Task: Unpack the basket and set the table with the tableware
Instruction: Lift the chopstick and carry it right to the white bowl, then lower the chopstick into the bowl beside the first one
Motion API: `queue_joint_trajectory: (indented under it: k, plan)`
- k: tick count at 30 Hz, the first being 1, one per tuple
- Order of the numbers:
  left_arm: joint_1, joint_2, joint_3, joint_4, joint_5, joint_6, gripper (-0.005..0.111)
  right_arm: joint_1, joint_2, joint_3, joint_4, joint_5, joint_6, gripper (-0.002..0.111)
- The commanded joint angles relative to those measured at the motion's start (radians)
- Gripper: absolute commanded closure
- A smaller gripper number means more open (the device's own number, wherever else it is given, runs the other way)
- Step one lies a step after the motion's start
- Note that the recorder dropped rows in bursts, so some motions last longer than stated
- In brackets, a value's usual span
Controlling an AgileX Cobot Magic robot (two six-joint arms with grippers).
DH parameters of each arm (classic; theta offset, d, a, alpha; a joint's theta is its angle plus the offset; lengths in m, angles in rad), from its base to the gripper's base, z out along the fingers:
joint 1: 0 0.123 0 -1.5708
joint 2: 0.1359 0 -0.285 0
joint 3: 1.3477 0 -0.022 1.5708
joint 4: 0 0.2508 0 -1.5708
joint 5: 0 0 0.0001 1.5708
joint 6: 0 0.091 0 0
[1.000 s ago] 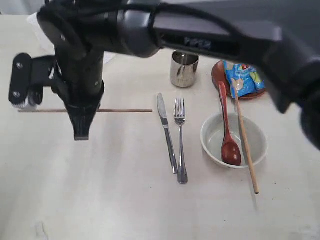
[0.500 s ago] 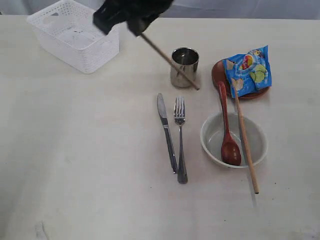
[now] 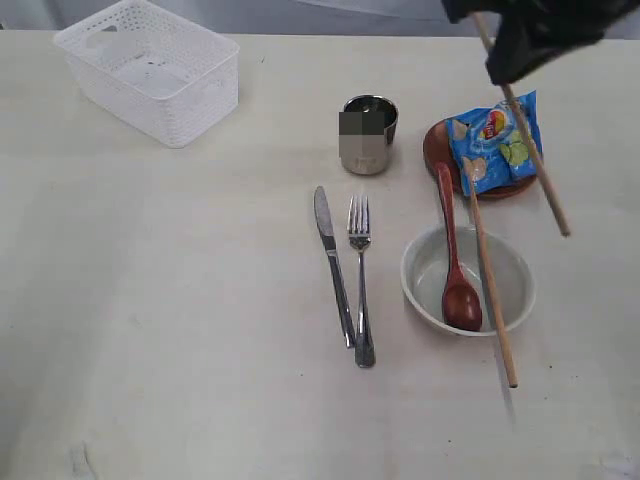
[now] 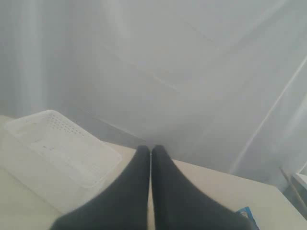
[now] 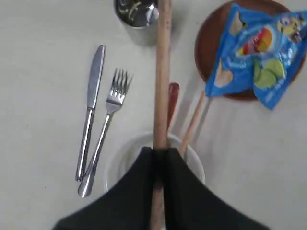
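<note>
Chopstick of thin pale wood (image 3: 539, 165) is being clamped aloft at far right by the right gripper (image 5: 159, 155), slanted far-left to near-right. The twin chopstick (image 3: 491, 285) is laid near-left of it, running near-far across the pale round bowl (image 3: 408, 270).

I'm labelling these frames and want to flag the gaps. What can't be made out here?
- Exterior view: a blurred patch covers part of the steel cup.
- Exterior view: the chip bag hides most of the brown plate.
- Exterior view: the right gripper, holding a chopstick, is cut off by the top edge; the left gripper is out of frame.
- Left wrist view: the basket is out of focus.
</note>
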Motion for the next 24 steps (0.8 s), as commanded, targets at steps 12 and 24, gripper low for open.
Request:
queue_joint_trajectory:
  k: [12,24]
  plan:
    - [0.003,-0.004,0.006,0.007,0.007,-0.001,0.106,-0.193,-0.069,0.535,0.158,-0.272,-0.024,0.109]
    - [0.003,-0.004,0.006,0.007,0.007,-0.001,0.106,-0.162,0.052,0.541,0.206,-0.372,-0.061,0.109]
